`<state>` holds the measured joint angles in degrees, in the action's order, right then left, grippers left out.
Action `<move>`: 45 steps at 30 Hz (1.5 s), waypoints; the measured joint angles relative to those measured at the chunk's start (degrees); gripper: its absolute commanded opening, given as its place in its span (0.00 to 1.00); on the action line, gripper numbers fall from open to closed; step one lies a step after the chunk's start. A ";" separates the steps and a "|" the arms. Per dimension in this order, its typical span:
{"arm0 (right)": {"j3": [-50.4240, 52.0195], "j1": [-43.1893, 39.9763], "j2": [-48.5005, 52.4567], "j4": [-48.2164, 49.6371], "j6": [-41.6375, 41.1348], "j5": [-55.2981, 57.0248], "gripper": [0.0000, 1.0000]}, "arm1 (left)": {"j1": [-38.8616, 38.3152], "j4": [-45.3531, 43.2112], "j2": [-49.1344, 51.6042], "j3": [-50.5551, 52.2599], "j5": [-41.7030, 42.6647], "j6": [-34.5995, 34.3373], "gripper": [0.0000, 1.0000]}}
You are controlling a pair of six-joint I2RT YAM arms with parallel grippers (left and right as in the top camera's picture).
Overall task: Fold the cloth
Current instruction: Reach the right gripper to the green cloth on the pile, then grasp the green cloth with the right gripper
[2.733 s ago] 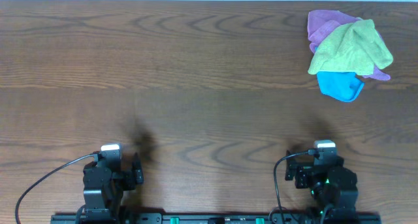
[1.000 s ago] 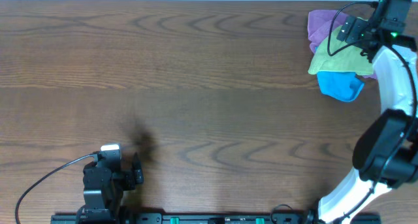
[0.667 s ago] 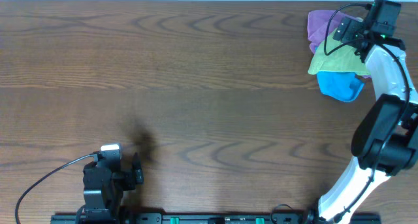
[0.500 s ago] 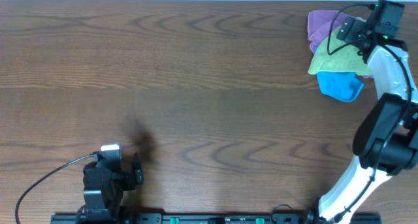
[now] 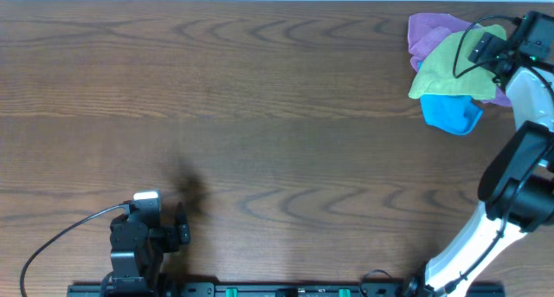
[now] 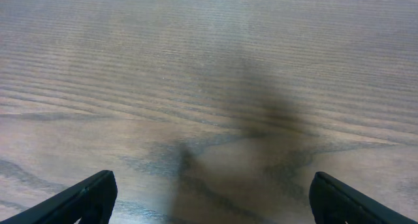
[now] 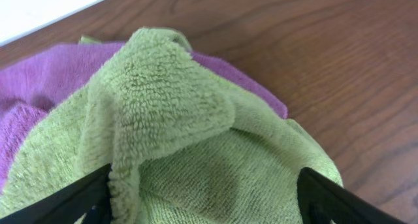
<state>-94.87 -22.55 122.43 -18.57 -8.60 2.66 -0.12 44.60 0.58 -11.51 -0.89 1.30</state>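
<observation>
The yellow-green cloth (image 5: 452, 65) lies crumpled at the far right of the table, on top of a purple cloth (image 5: 424, 30) and a bright blue cloth (image 5: 450, 113). My right gripper (image 5: 495, 51) is over the cloth's right edge. In the right wrist view the cloth (image 7: 189, 119) fills the frame with a raised fold, and the right gripper (image 7: 206, 188) is open with its fingers on either side of the fabric. My left gripper (image 5: 180, 226) rests at the near left. It is open and empty over bare wood in the left wrist view (image 6: 212, 198).
The purple cloth (image 7: 39, 87) shows under the green one in the right wrist view, close to the table's far edge (image 7: 59, 12). The right arm (image 5: 519, 158) runs along the right side. The wooden table (image 5: 260, 115) spreads to the left of the pile.
My right arm has reached from its rest spot to the cloth pile. In the last half second its gripper has shifted a little to the right, uncovering more green cloth. The left arm has not moved.
</observation>
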 measured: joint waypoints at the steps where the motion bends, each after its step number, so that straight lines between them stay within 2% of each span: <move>1: 0.00 0.00 0.13 0.04 0.13 -0.35 0.70 | 0.00 0.00 0.00 0.00 0.00 0.00 0.95; 6: 0.00 0.00 0.44 0.44 -0.11 -3.32 0.42 | 0.00 0.00 0.00 0.00 0.00 0.00 0.95; 8: 0.00 0.00 0.90 0.44 0.07 -4.55 0.24 | 0.00 0.00 0.00 0.00 0.00 0.00 0.95; 10: 0.00 0.00 1.44 0.37 -0.20 -5.75 0.01 | 0.00 0.00 0.00 0.00 0.00 0.00 0.95; 21: 0.00 0.94 -0.44 -6.43 0.07 -7.15 0.01 | 0.00 0.00 0.00 0.00 0.00 0.00 0.95; 33: -0.31 7.32 -21.88 -25.16 2.47 -7.56 0.01 | 0.00 0.00 0.00 0.00 0.00 0.00 0.95; 40: -0.33 16.15 -30.27 -37.27 4.59 -10.14 0.01 | 0.00 -0.02 0.00 0.00 0.00 0.00 0.95; 45: -0.33 26.58 -37.07 -41.70 5.68 -11.04 0.01 | 0.00 0.00 0.00 0.00 0.00 0.00 0.95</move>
<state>-95.20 4.03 85.36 -60.27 -2.92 -8.38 -0.12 44.60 0.58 -11.51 -0.89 1.30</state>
